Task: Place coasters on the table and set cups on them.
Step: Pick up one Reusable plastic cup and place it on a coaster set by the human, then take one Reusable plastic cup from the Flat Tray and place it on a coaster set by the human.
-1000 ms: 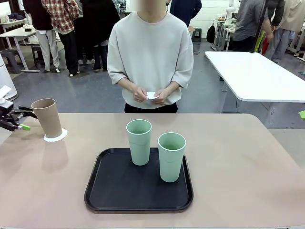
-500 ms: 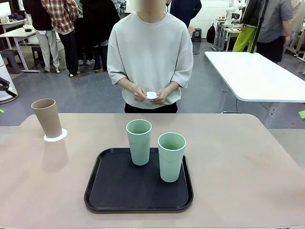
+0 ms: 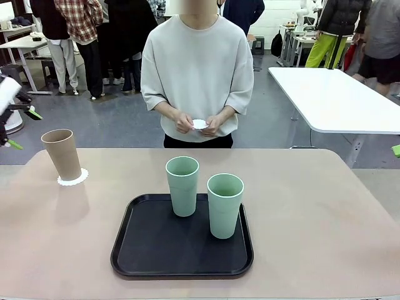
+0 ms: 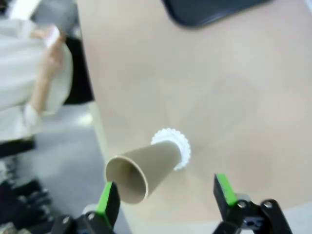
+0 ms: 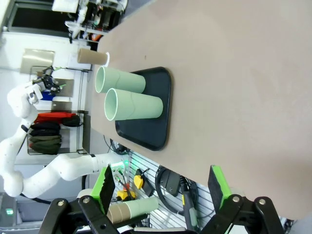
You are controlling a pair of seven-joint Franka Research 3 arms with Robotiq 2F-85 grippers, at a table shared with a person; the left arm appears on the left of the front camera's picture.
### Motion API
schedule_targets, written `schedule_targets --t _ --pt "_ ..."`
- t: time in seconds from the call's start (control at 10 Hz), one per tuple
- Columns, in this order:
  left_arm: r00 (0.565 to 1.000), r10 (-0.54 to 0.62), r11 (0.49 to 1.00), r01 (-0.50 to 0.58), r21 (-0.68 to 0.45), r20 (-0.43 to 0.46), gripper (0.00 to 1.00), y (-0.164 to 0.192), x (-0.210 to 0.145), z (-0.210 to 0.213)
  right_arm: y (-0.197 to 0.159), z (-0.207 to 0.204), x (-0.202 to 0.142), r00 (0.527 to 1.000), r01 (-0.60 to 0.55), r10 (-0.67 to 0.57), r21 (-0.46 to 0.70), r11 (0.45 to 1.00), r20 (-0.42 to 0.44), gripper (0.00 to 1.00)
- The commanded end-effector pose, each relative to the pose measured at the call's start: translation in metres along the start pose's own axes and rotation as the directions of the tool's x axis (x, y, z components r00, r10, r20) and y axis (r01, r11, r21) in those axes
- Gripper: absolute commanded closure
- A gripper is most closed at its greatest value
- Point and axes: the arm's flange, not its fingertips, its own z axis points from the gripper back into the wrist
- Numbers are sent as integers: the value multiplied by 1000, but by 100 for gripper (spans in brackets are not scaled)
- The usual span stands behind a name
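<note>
A tan-brown cup stands on a lacy white coaster at the far left of the beige table. Two pale green cups stand on the black tray. The person holds another coaster in both hands at the far side. My left gripper hangs open above and left of the tan cup, apart from it. In the left wrist view the tan cup on its coaster lies ahead of the open left gripper. My right gripper is open and holds nothing, off the table's side.
The right wrist view shows the tray with both green cups, the tan cup beyond them, and bare table on the near side. A white table stands behind at the right. People stand farther back.
My left gripper has drawn back from beside the tan cup, passed out to the left edge and risen. The cup stays on its coaster. The person's hands have not moved.
</note>
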Motion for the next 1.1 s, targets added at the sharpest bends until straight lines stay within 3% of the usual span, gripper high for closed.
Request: schedule_targets --t 0.0,0.3,0.5,0.6,1.0 --pt "980 80 988 -102 -114 -183 0 6 35 -5 -1 0 0 1000 0 0 17 1000 1 0" --pt "951 81 934 -177 -310 -300 0 34 44 -5 -1 0 0 1000 0 0 17 1000 1 0" --pt "947 64 948 -157 -277 -315 0 49 26 -12 -1 0 0 1000 0 0 17 1000 1 0" --pt "935 79 944 -182 -275 -346 0 19 41 -9 -1 0 0 1000 0 0 17 1000 1 0" --pt "935 79 944 -182 -275 -346 0 19 41 -9 -1 0 0 1000 0 0 17 1000 1 0"
